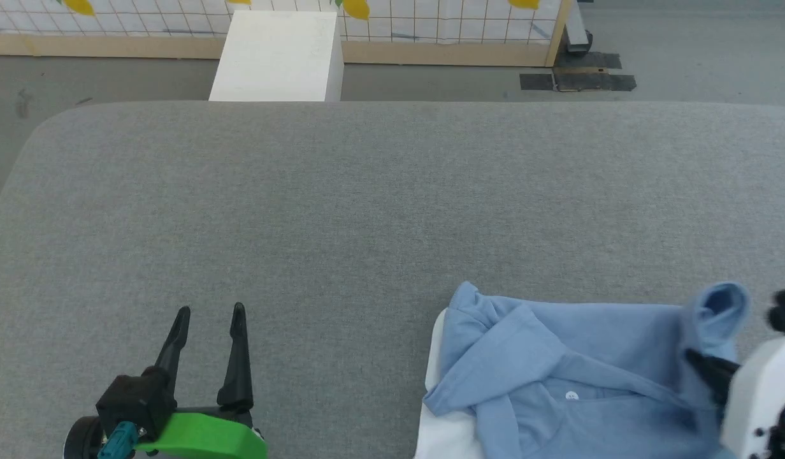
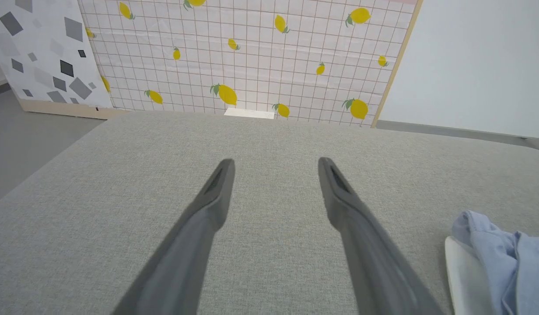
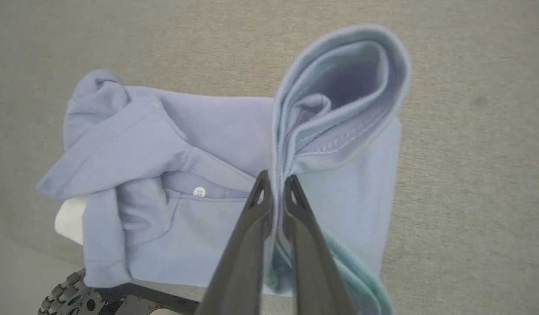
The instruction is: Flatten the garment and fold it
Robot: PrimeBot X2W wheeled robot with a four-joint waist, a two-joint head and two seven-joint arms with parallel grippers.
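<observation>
On grey fabric surface (image 1: 367,191): right tool (image 3: 277,176) pinching garment (image 3: 208,127) fold; left tool (image 1: 211,308) spread; lemon-print panel (image 2: 252,57) behind.

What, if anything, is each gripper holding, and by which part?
The right gripper pinches the light blue soft-cloth polo shirt by a raised, stitched fold. The left gripper, open, holds nothing.

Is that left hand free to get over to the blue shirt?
Probably yes: the left hand is open and empty, and only bare grey surface lies between it and the shirt.

head: overhead, downward | left wrist: low, forward | right wrist: near | shared: garment (image 1: 596,363)
</observation>
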